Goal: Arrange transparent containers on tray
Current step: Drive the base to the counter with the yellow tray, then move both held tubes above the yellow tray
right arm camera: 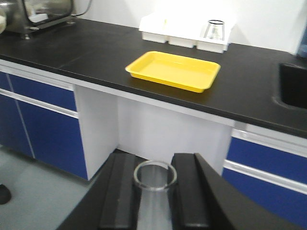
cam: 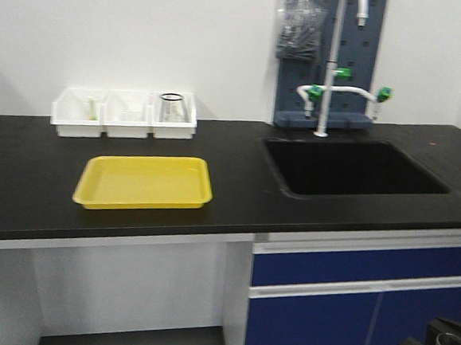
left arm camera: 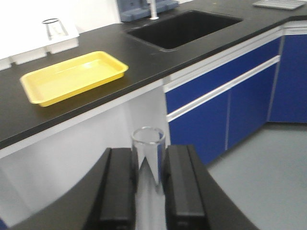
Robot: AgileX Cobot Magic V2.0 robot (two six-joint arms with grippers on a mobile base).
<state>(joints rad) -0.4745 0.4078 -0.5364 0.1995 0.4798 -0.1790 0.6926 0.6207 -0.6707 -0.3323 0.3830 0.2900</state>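
Left gripper [left arm camera: 149, 160] holds clear beaker [left arm camera: 146, 152]; right gripper [right arm camera: 154, 165], clear container [right arm camera: 153, 203].

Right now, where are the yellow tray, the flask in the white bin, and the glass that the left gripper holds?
yellow tray [cam: 144, 183]: front view, bare floor.
flask [cam: 171, 109]: front view, glass body.
held glass [left arm camera: 148, 154]: left wrist view, its wall.

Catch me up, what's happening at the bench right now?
Each arm is carrying clear glassware. The left hand is closed on a glass container, and the right hand is closed on a second glass container. Both are out in front of the black counter, not over it. The yellow tray holds nothing yet. A flask sits in the rightmost white bin behind the tray.
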